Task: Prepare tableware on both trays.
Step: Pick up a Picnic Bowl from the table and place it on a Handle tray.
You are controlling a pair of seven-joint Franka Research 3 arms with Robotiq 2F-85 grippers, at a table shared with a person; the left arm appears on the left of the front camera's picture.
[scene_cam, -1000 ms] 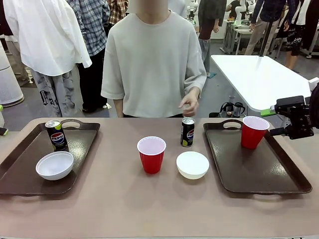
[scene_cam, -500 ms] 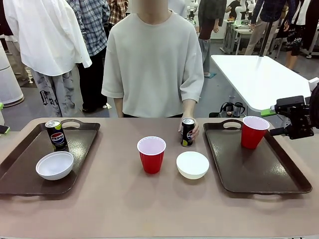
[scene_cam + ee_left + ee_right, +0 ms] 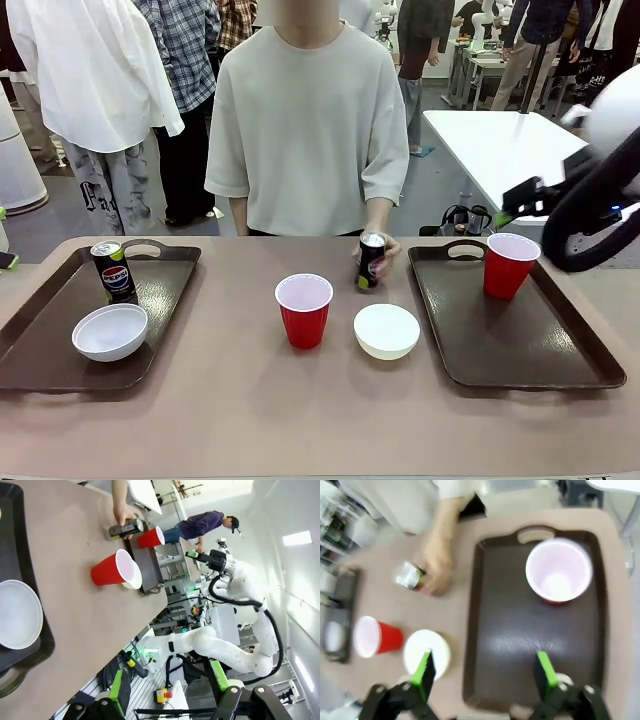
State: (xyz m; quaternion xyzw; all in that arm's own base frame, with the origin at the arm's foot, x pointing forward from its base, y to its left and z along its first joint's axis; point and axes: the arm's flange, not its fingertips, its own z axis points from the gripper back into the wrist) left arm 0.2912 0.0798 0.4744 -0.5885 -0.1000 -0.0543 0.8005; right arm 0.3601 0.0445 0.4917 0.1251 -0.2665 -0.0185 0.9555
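red cups (image 3: pixel 304 312) (image 3: pixel 510 266): 2; white bowls (image 3: pixel 110 332) (image 3: pixel 386 331): 2; black cans (image 3: pixel 114 271) (image 3: pixel 371 262): 2; trays (image 3: pixel 50 300) (image 3: pixel 500 345): 2

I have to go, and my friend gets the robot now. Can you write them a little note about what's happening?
Left gripper: open, empty.
Right gripper: open, empty, above the right tray.
Done: left tray holds a can and a bowl; right tray holds a red cup.
Between the trays: second red cup, second bowl; the person's hand grips the tilted second can.
Left to do: cup to the left tray; bowl and can to the right tray.
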